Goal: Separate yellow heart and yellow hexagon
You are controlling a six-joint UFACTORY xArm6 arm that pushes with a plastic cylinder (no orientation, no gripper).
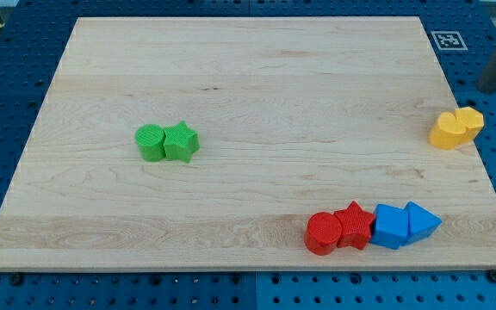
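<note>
Two yellow blocks touch each other at the board's right edge. The left one looks like the yellow heart (pixel 445 131) and the right one like the yellow hexagon (pixel 471 120), though their shapes are hard to make out. My rod comes down at the view's upper right, blurred. My tip (pixel 489 89) is just off the board's right edge, above and slightly right of the hexagon, with a small gap between them.
A green round block (pixel 151 142) and a green star (pixel 181 141) touch at the board's left middle. Along the bottom right sit a red round block (pixel 324 233), a red star (pixel 354 226), a blue block (pixel 391 226) and a blue triangle (pixel 421 222). The wooden board (pixel 257 77) lies on a blue perforated table.
</note>
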